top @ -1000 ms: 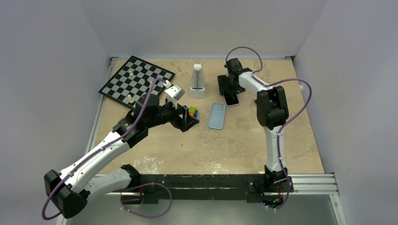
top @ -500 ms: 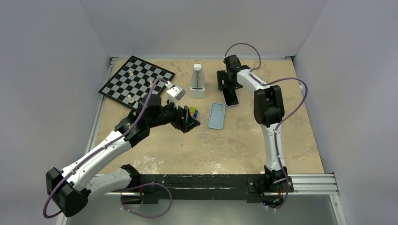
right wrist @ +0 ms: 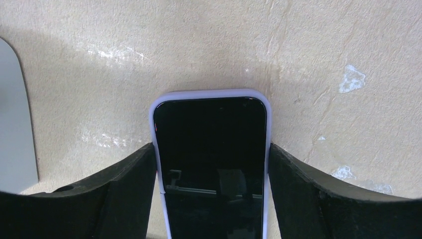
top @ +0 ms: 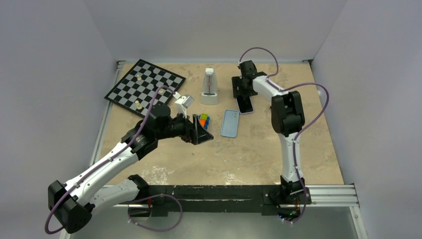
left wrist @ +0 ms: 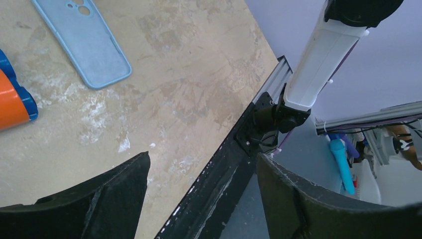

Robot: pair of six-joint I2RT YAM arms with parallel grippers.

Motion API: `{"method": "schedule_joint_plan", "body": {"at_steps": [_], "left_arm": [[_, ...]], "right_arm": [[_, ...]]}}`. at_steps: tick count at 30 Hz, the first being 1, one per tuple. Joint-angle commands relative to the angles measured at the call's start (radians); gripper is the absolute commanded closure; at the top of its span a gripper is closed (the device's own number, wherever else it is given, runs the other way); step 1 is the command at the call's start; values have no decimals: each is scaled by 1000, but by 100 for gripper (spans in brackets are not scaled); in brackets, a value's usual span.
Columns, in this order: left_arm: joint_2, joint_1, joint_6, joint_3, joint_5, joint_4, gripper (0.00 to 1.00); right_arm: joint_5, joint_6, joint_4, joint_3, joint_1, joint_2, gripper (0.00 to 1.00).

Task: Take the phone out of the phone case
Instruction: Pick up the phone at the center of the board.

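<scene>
The phone (right wrist: 211,164) has a dark screen and sits in a lavender case; it lies at the far middle of the table (top: 245,104). My right gripper (right wrist: 211,149) is at its far end, with one finger against each long side of the case, closed on it (top: 242,90). An empty light blue phone case (top: 230,123) lies flat a little nearer; it also shows in the left wrist view (left wrist: 82,40). My left gripper (top: 201,133) is open and empty, just left of the blue case, and its jaws stand wide apart (left wrist: 202,158).
A coloured toy sits beside my left gripper. A white metronome (top: 210,87) stands left of the phone. A chessboard (top: 144,87) with a few pieces lies at the far left. The black rail (top: 224,191) runs along the table's near edge.
My left gripper has moved a little nearer. My right gripper has shifted slightly at the phone's far end and stays on it.
</scene>
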Motion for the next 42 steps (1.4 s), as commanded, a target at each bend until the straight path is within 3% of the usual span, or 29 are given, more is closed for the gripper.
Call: {"method": "schedule_joint_plan", "body": {"at_steps": [1, 5, 10, 18, 24, 30, 37, 42], "left_arm": [[-28, -2, -71, -2, -2, -17, 19], [-9, -3, -81, 11, 3, -6, 19], [51, -20, -108, 10, 0, 79, 21], [209, -32, -128, 51, -3, 234, 33], [285, -40, -119, 58, -17, 363, 34], [366, -56, -40, 104, 15, 438, 32], [430, -57, 139, 140, 22, 548, 19], [502, -57, 206, 205, 12, 547, 19]], "right_arm": [[12, 7, -59, -46, -6, -20, 82], [96, -31, 1, -80, -10, -98, 100], [176, -66, 99, -196, -31, -264, 100], [103, 56, 163, -397, -36, -519, 100], [61, 91, 273, -561, -36, -695, 100], [46, 106, 262, -604, -37, -807, 100], [-140, 129, 75, -590, -36, -960, 100], [-335, 190, 39, -660, -36, -1074, 100]]}}
